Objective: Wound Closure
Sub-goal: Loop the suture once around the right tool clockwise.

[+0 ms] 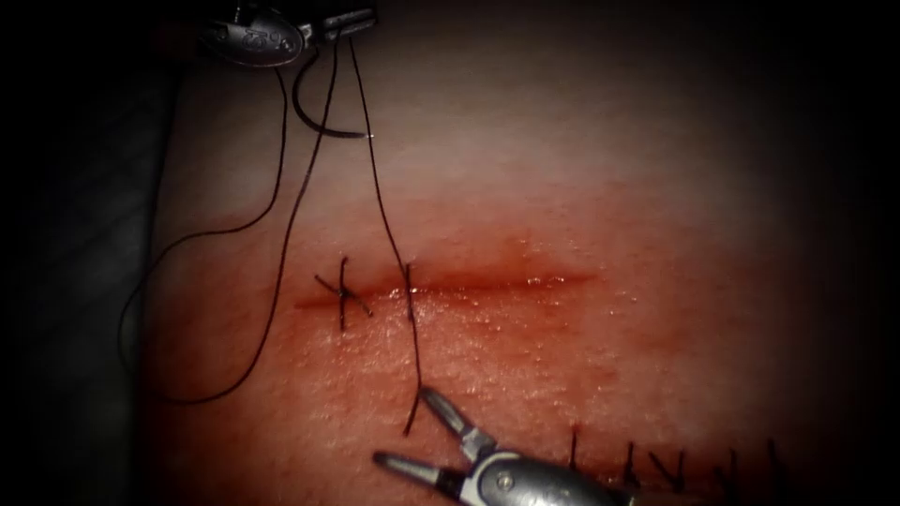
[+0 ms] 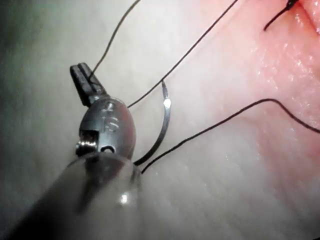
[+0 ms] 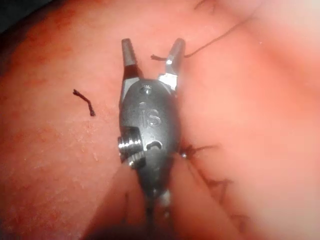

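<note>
Your left gripper (image 1: 349,21) is clamped on the thread (image 1: 380,187), and the needle (image 1: 319,120) lies free on the skin just beside it. Your right gripper (image 1: 412,426) is spread wide, empty, with the thread's end by its upper jaw, below the cut (image 1: 450,284).

- The left tool (image 1: 349,19), at the endoscope view's upper left, has a rounded grey metal wrist housing with stamped characters and two short, dark, ridged jaws.
- Its shaft (image 2: 75,200) is smooth, dark grey and glossy.
- The right tool (image 3: 152,52) has an oval silver housing stamped "IS", a threaded screw on its side, and two slim serrated silver jaws.
</note>
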Available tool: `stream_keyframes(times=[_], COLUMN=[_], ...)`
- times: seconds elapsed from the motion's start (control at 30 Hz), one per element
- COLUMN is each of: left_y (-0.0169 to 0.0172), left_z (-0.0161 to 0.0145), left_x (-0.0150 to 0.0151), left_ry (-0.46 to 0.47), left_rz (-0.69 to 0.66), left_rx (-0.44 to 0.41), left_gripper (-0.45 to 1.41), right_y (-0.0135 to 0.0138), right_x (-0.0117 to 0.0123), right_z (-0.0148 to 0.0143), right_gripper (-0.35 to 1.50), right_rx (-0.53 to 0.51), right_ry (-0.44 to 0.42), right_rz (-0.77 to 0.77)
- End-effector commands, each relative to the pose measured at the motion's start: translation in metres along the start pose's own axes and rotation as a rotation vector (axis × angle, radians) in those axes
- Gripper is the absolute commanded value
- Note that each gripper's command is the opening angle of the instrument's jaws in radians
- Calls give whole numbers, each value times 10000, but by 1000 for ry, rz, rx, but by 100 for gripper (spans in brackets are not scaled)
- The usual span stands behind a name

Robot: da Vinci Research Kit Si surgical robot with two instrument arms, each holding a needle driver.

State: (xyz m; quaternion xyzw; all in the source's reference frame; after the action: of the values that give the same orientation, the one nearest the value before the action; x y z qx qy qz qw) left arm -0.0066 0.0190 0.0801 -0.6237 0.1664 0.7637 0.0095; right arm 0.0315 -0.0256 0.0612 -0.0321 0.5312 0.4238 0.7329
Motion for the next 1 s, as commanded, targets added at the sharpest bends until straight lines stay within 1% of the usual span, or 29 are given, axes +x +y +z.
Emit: stream_keyframes(times=[0.03, 0.07, 0.17, 0.2, 0.3, 0.33, 0.37, 0.4, 0.47, 0.5, 0.6, 0.67, 0.7, 0.73, 0.77, 0.83, 0.87, 0.9, 0.97, 1.0], left_y=[3, 13, 25, 34, 45, 47, 50, 52, 59, 66, 75, 85, 88, 95, 98, 104, 110, 117, 124, 129], left_z=[2, -5, -12, -18, -25, -26, -28, -30, -33, -35, -37, -38, -38, -39, -40, -41, -42, -42, -42, -43], left_x=[8, 30, 58, 78, 102, 108, 114, 120, 132, 143, 156, 169, 173, 182, 187, 197, 206, 217, 227, 236], left_ry=[32, 82, 138, 178, 223, 227, 228, 225, 227, 228, 226, 228, 229, 231, 232, 234, 232, 242, 244, 251], left_rz=[-18, -35, -61, -70, -72, -70, -69, -67, -63, -58, -51, -44, -42, -43, -40, -41, -37, -38, -33, -28], left_rx=[-38, -101, -176, -216, -248, -253, -254, -257, -265, -269, -269, -269, -270, -271, -271, -273, -273, -276, -276, -278], left_gripper=[-45, -45, -45, -45, -45, -45, -45, -45, -45, -45, -45, -45, -45, -45, -45, -45, -45, -45, -45, -45], right_y=[1, 5, 15, 21, 31, 33, 36, 38, 41, 45, 51, 59, 61, 67, 71, 77, 82, 87, 90, 93], right_x=[-2, 2, 12, 19, 31, 33, 34, 36, 38, 41, 42, 40, 40, 38, 39, 38, 39, 39, 38, 38], right_z=[3, 0, -2, -1, 6, 8, 9, 10, 14, 17, 24, 35, 39, 45, 50, 56, 65, 75, 82, 92], right_gripper=[135, 137, 140, 142, 147, 145, 138, 123, 29, -35, -35, -35, -35, -35, -35, -35, -35, -35, -35, -35], right_rx=[13, 29, 57, 69, 87, 90, 91, 91, 148, 208, 264, 299, 319, 332, 345, 368, 396, 412, 430, 463], right_ry=[4, 13, 20, 23, 23, 20, 16, 17, -11, -64, -112, -145, -121, -79, -65, -59, -66, -61, -58, -45], right_rz=[-19, -50, -97, -136, -250, -277, -310, -367, -433, -427, -423, -343, -364, -362, -360, -358, -356, -336, -283, -264])
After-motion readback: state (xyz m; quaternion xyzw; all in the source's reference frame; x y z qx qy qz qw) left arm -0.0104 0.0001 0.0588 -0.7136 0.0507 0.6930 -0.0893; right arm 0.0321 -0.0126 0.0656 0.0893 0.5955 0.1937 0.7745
